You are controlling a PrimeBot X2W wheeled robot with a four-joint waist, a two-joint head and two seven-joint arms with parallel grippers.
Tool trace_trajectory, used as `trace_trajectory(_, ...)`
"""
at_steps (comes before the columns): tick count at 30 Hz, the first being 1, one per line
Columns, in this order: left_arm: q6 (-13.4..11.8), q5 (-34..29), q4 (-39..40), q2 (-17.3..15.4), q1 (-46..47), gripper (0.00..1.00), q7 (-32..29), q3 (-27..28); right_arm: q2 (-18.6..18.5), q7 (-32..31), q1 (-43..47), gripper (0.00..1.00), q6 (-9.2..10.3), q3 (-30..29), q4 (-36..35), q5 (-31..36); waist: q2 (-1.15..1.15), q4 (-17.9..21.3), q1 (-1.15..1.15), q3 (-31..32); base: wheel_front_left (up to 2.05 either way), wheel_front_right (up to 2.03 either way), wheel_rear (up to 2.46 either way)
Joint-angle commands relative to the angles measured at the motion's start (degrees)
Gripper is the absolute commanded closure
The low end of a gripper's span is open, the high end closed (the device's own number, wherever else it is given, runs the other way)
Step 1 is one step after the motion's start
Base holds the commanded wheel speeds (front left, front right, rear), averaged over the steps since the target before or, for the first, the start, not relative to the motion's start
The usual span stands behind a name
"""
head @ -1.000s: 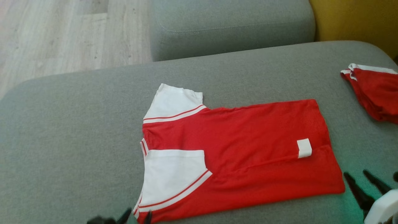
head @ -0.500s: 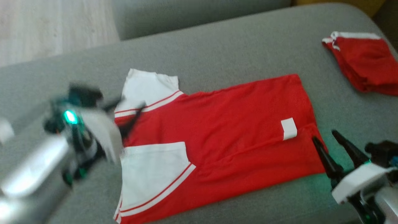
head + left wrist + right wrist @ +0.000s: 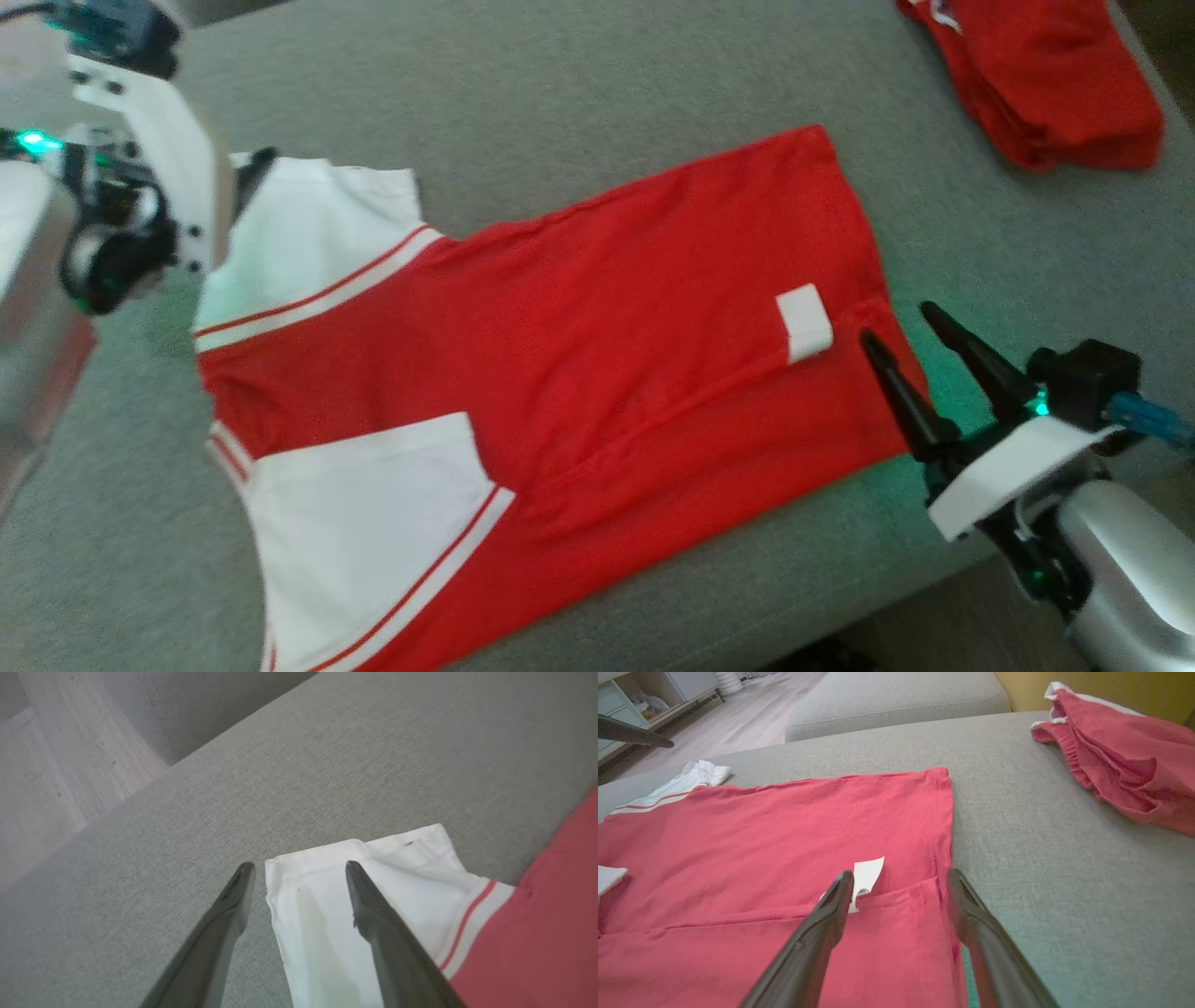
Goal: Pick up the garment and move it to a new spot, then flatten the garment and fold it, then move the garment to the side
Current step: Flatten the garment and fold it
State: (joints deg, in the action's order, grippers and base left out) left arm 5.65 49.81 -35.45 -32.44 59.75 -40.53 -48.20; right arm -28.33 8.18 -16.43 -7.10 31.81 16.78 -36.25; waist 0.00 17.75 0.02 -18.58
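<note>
Right now the left end effector (image 3: 299, 865) hangs with its 2 fingers spread apart and empty, straddling the cuff edge of the far white sleeve (image 3: 317, 886). The right end effector (image 3: 900, 872) is likewise spread and empty, poised over the hem (image 3: 942, 826) beside the small white tag (image 3: 869, 870). The red shirt (image 3: 597, 308) lies flat in the middle of the grey sofa cushion (image 3: 560, 75), with its near side turned in. Another red garment (image 3: 1036, 75) sits well apart at the far corner. To my eye the fold wants both ends pinched at once. Each end effector should drop low enough for 1 finger to slip under the cloth and close firmly. Then both should carry across evenly so nothing bunches.
</note>
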Motion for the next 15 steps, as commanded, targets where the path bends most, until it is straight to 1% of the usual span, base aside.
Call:
trace_trajectory(1, 0.26, -0.32, 0.11, -3.06, 3.28, 0.00, -0.42, 2.19, -0.69, 0.86, -0.64, 0.00, -0.39, 0.85, -1.51, -0.24, 0.00, 2.76, -0.02, -2.47, 0.00, 0.00, 0.00)
trace_trajectory(6, 0.34, -0.84, -5.13, -4.77, 5.25, 0.00, -2.42, 1.90, -0.25, 2.05, -1.83, 0.00, -0.39, 2.74, -2.03, -0.55, 0.00, 4.94, -0.02, -4.47, 0.00, 0.00, 0.00)
trace_trajectory(12, 0.43, -0.97, -7.64, -5.03, 6.03, 0.00, -3.60, 1.32, -0.73, 2.88, -2.66, 0.00, -0.39, 3.46, -2.33, -1.70, 0.00, 5.98, -0.02, -5.43, 0.00, 0.00, 0.00)
trace_trajectory(13, 0.50, -0.42, -7.99, -4.82, 5.90, 0.12, -4.21, 1.38, -0.92, 2.99, -2.73, 0.00, -0.39, 3.45, -2.17, -1.79, 0.00, 6.02, -0.02, -5.46, 0.00, 0.00, 0.00)
trace_trajectory(14, 0.59, 0.16, -8.23, -4.55, 5.77, 0.79, -5.01, 1.36, -1.14, 3.06, -2.79, 0.00, -0.39, 3.40, -1.91, -1.80, 0.00, 6.00, -0.02, -5.45, 0.00, 0.00, 0.00)
trace_trajectory(15, 0.67, 0.70, -8.44, -4.28, 5.69, 1.00, -5.90, 1.33, -1.41, 3.11, -2.85, 0.00, -0.39, 3.33, -1.59, -1.72, 0.00, 5.91, -0.02, -5.43, 0.00, 0.00, 0.00)
